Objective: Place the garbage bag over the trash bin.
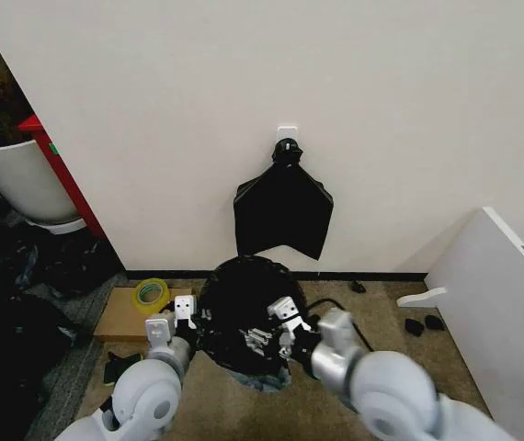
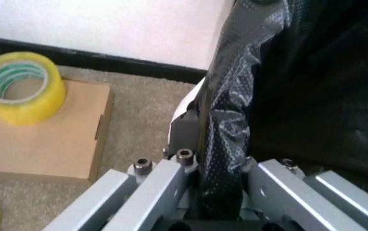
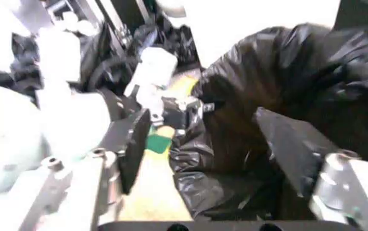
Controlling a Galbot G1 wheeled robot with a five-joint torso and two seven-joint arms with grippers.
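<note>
The glossy black garbage bag [image 1: 239, 308] billows over the trash bin on the carpet below the wall. Only a white sliver of the bin's rim [image 2: 185, 108] shows beside the plastic in the left wrist view. My left gripper [image 1: 172, 317] is at the bag's left side, and its fingers [image 2: 171, 183] are shut on a strip of the bag's edge [image 2: 225, 144]. At the bag's near right side, my right gripper [image 1: 285, 317] stands open, its fingers [image 3: 132, 144] spread wide on either side of a bulge of crinkled plastic [image 3: 235, 139].
A flat fan-shaped bundle of black bags [image 1: 283, 207] hangs on a wall hook just above the bin. A yellow tape roll [image 1: 150, 294] lies on a cardboard box [image 1: 124, 317] to the left. A white pot [image 1: 18, 179] stands far left, and a white panel [image 1: 501, 294] at the right.
</note>
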